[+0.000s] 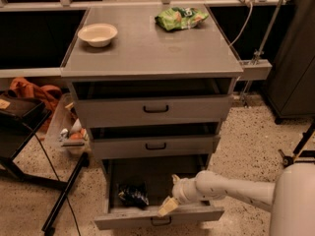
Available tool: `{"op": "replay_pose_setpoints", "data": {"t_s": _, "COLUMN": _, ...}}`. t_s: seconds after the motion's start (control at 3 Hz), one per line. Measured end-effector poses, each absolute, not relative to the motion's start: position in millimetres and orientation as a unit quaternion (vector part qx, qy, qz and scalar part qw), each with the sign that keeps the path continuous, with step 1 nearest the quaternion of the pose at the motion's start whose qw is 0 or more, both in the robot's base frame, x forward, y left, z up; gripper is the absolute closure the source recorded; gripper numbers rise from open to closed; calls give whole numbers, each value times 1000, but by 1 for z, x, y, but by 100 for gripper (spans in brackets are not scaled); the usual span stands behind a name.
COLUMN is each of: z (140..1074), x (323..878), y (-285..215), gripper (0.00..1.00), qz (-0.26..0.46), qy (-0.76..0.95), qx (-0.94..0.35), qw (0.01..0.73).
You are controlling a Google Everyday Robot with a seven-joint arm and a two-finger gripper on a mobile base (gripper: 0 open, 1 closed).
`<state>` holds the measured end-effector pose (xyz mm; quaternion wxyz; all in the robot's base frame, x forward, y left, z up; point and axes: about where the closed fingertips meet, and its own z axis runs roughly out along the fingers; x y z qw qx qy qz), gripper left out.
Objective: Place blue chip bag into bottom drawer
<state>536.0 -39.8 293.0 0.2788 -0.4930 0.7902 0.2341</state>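
Observation:
The bottom drawer (157,219) of the grey cabinet is pulled open. The blue chip bag (132,195) lies crumpled inside it, at the left, on the drawer floor. My gripper (167,206) hangs at the end of the white arm over the drawer's front right part, just right of the bag and apart from it. Nothing shows in its pale fingers.
A white bowl (97,34) and a green chip bag (180,18) sit on the cabinet top (152,53). The two upper drawers (155,108) stand slightly open. A black stand (64,193) and a bin of clutter (71,132) are to the left.

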Motion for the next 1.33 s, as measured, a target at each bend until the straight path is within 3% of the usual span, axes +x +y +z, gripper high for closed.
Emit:
{"op": "replay_pose_setpoints", "data": {"t_s": 1.0, "z": 374, "x": 513, "y": -142, "gripper": 0, "qz": 205, "qy": 815, "qx": -462, "qw": 286}}
{"op": "replay_pose_setpoints", "data": {"t_s": 1.33, "z": 375, "x": 512, "y": -144, "gripper": 0, "qz": 205, "qy": 815, "qx": -461, "qw": 286}}
